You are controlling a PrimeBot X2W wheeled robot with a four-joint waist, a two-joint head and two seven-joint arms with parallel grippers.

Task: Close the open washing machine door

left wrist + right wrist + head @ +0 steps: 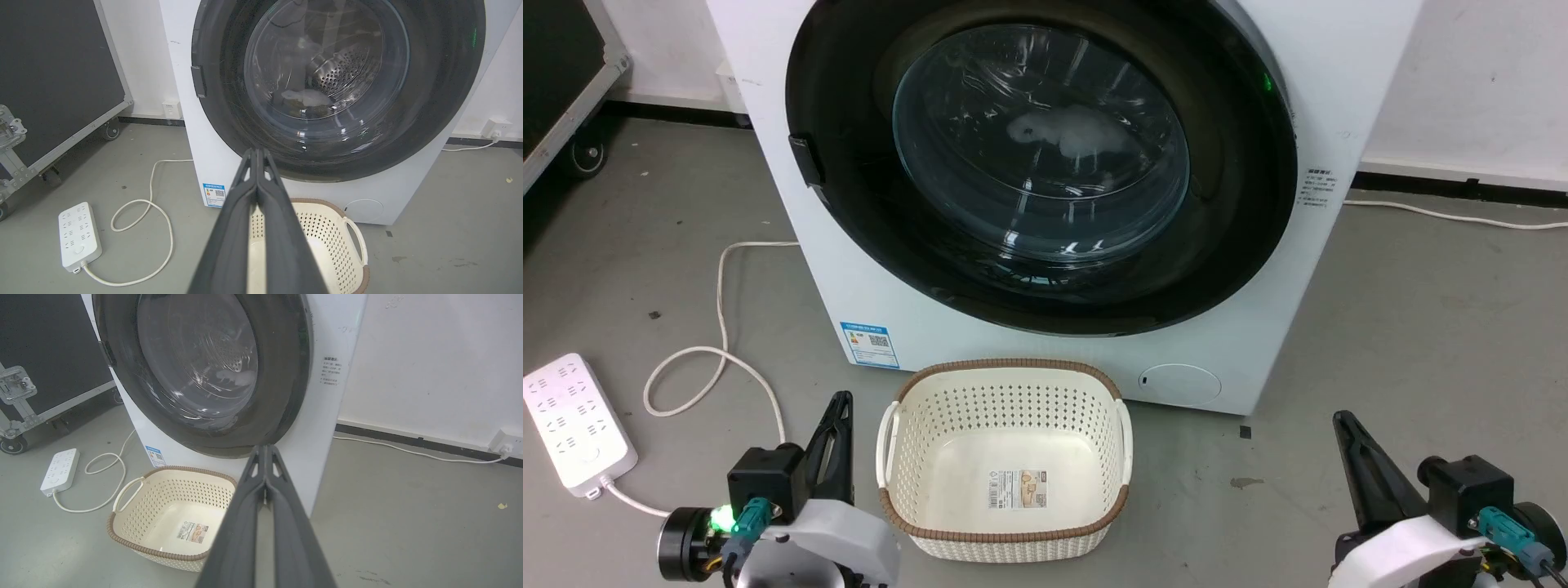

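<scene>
The washing machine (1258, 351) is a big white box straight ahead of me. Its door (1041, 147), a glossy black rim around a bulging glass window, lies flat against the front, latch side at the left. A pale item shows through the glass inside the steel drum. My left gripper (840, 404) is shut and empty, low at the left, well short of the door (327, 69). My right gripper (1342, 420) is shut and empty at the lower right. In the wrist views, both the left gripper (257, 152) and the right gripper (266, 448) point toward the door's lower rim (196, 359).
A cream perforated basket (1005, 535) stands on the floor between my grippers, against the machine's foot. A white power strip (572, 420) and its looped cable (719, 351) lie at the left. A black wheeled case (53, 81) stands further left. A wall is at the right.
</scene>
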